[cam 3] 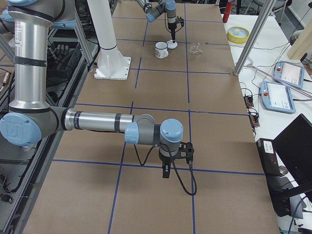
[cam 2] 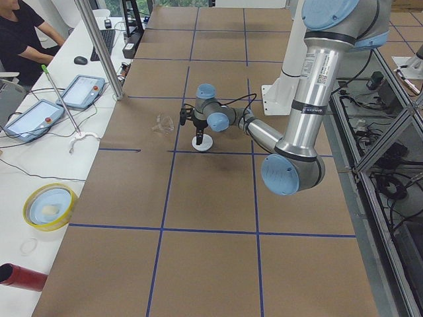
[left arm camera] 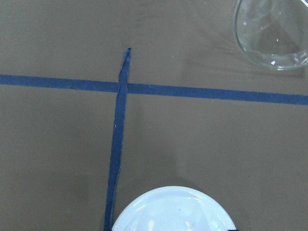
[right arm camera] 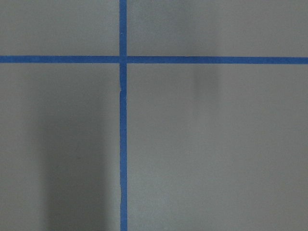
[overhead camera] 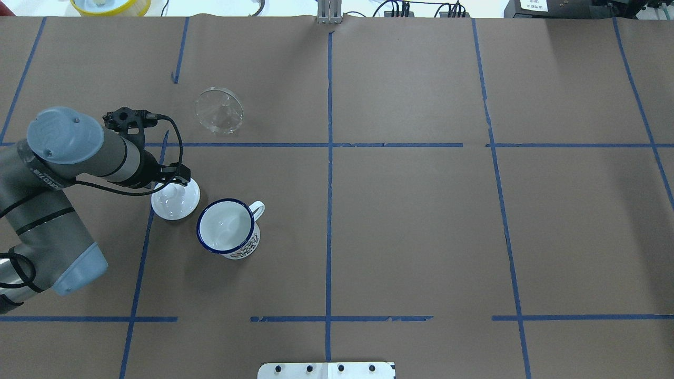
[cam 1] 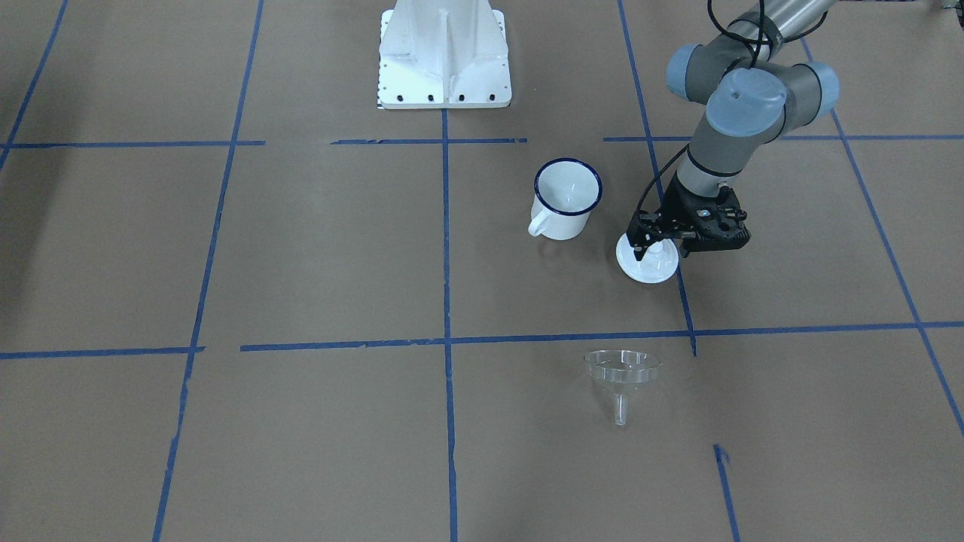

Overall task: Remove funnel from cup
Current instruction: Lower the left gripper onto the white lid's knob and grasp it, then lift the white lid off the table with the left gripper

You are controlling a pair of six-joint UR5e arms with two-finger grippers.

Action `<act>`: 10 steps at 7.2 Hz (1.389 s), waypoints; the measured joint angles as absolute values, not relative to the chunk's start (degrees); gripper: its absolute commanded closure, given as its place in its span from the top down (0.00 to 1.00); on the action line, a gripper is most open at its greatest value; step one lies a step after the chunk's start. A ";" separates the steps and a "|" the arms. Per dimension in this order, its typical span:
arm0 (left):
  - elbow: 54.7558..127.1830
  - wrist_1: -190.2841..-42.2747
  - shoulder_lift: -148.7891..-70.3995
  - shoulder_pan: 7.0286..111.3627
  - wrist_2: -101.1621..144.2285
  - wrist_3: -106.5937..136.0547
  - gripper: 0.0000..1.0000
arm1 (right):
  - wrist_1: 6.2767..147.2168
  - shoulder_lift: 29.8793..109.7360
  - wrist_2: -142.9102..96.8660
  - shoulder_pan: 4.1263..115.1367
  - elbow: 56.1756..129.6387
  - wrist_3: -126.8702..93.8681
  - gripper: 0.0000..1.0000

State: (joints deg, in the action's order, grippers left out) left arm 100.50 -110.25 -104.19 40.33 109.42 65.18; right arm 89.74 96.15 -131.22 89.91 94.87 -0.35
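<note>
Clear funnel (cam 1: 621, 380) faint; left hand (cam 1: 654, 248) partly hides lid (cam 1: 646, 269); grip unclear.

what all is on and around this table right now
funnel: one, clear, lying on its side on the table, apart from the cup
cup: one, white with a blue rim, upright, empty
lid: one, white, knobbed, flat on the table beside the cup
tape lines: several, blue, a grid across the table
table: one, brown-covered
base plate: one, white, at the robot's edge
dish: one, yellow-rimmed, on the white bench
pendants: two, grey, same bench
left hand: black, at the lid's knob; grip unclear
right hand: black, over bare table far from the cup; open or shut unclear
</note>
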 measured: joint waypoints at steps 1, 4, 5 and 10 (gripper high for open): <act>100.64 -110.08 -104.16 40.09 109.42 65.16 0.64 | 89.74 96.15 -131.22 89.91 94.89 -0.35 1.00; 100.49 -109.96 -104.08 39.92 109.42 65.11 0.49 | 89.74 96.15 -131.22 89.91 94.87 -0.35 1.00; 100.60 -109.95 -104.07 39.91 109.42 65.09 0.49 | 89.74 96.15 -131.22 89.91 94.85 -0.35 1.00; 101.02 -109.75 -104.04 39.83 109.37 65.13 0.51 | 89.74 96.14 -131.22 89.91 94.89 -0.35 1.00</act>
